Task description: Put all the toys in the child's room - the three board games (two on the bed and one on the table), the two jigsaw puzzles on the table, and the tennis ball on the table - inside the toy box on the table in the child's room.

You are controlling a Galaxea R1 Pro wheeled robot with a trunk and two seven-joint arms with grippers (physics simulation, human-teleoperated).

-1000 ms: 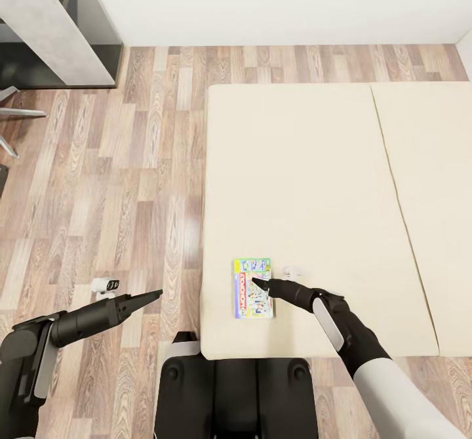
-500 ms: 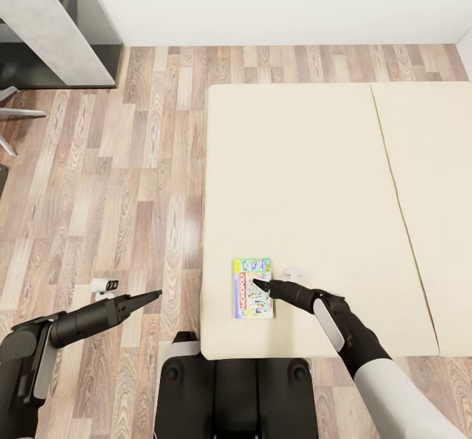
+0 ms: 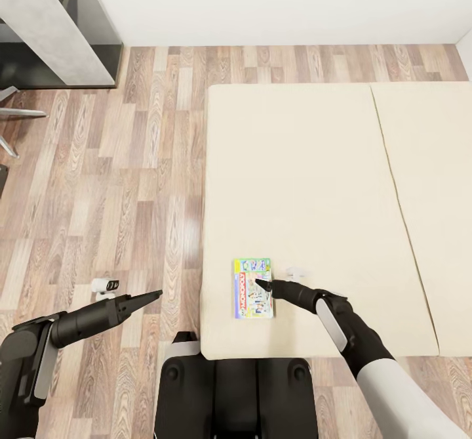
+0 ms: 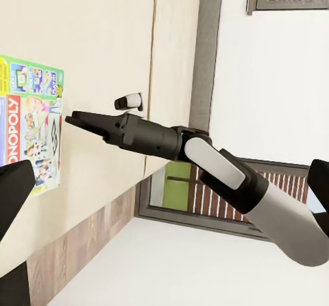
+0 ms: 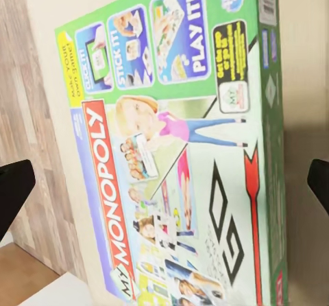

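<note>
My right gripper hovers low over the green-edged board game, its tips at the box's right edge, and in the right wrist view the 2 dark fingertips stand wide apart at either side of the printed lid, so the jaws are spread and hold nothing yet. The box lies flat on the bed, just under and ahead of my fingers, close to the mattress corner nearest me. To take it well, I judge I should bring 1 finger past the long green edge and the other past the opposite edge, sink until both pads are below the lid's rim, then close squarely; a flat box on a soft mattress could tip or slide if I pinch only a corner, and the spread may be barely enough for its width, so the narrow span looks the safer bite. A small white and dark object sits just beyond my wrist on the mattress; I cannot tell what it is. Off to my left, my left gripper hangs over the wood-plank floor with its jaws spread wide open and gripping nothing. Farther out, the beige mattress runs plain in 2 sections, then floor, a grey cabinet at the far left, and the white wall.
</note>
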